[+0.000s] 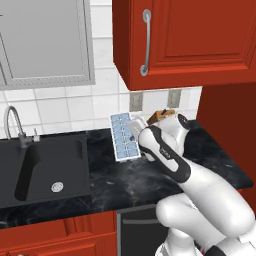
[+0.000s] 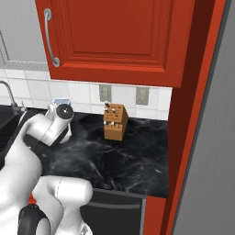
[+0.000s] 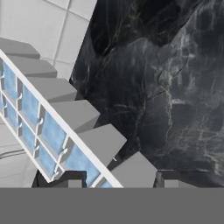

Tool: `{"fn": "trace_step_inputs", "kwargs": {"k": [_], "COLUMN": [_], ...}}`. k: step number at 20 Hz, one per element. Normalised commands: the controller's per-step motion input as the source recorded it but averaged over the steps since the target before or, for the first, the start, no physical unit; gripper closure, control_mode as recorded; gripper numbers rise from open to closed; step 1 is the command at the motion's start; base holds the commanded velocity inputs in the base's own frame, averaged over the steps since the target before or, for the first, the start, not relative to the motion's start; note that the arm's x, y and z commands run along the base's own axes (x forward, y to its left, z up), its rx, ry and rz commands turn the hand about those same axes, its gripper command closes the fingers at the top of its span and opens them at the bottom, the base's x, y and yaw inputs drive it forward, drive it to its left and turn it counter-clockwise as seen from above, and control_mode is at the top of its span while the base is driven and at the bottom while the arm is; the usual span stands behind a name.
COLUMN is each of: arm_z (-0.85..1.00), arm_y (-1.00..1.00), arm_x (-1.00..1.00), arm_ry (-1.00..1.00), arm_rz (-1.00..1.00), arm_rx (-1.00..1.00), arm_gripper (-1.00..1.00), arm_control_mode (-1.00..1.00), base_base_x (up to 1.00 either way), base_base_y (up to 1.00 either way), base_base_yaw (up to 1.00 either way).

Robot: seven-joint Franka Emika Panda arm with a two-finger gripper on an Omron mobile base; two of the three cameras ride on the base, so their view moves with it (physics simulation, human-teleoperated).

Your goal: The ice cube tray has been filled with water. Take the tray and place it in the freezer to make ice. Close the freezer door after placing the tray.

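Here you see the black marble counter (image 1: 120, 180) running along the white tiled wall (image 1: 55, 107), with red upper cabinets (image 1: 185, 40) above it and a dark sink (image 1: 45, 170) with its curved faucet (image 1: 12, 125) at the left end. On the right edge of the right base view stands a tall grey panel (image 2: 215, 151), next to a red side wall. Behind the arm, a wooden knife block (image 2: 114, 120) stands on the counter close to the tiled wall, under two grey outlets.

The ice cube tray (image 1: 124, 136) is lifted off the counter and strongly tilted, with its two rows of pale blue cells facing the left base camera. It is near the wall, between the sink and the knife block. In the hand view the ice cube tray crosses the picture diagonally, and its grey cell bottoms show above the marble.

The pincer (image 1: 136, 126) is closed on the long side of the tray, at its right side in the left base view.
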Motion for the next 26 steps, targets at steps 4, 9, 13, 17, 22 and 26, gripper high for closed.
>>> {"fn": "trace_step_inputs", "kwargs": {"k": [4, 9, 13, 17, 22, 26], "arm_z": [0.24, 0.43, 0.38, 0.27, 0.29, 0.19], "arm_y": [-0.41, -0.44, -0.55, -0.68, -0.50, -0.32], "arm_x": [-0.27, -0.14, 0.00, 0.00, -0.07, -0.16], "arm_ry": [0.00, 0.00, 0.01, 0.05, 0.02, 0.00], "arm_rz": [0.00, 0.00, 0.00, 0.00, 0.00, 0.00], "arm_rx": [0.00, 0.00, 0.00, 0.00, 0.00, 0.00], "arm_gripper": [1.00, 1.00, 1.00, 1.00, 1.00, 1.00], "arm_control_mode": [-1.00, -1.00, -1.00, -1.00, -1.00, -1.00], "base_base_x": [0.00, 0.00, 0.00, 0.00, 0.00, 0.00], "base_base_y": [0.00, 0.00, 0.00, 0.00, 0.00, 0.00], "base_base_yaw": [0.00, 0.00, 0.00, 0.00, 0.00, 0.00]}}
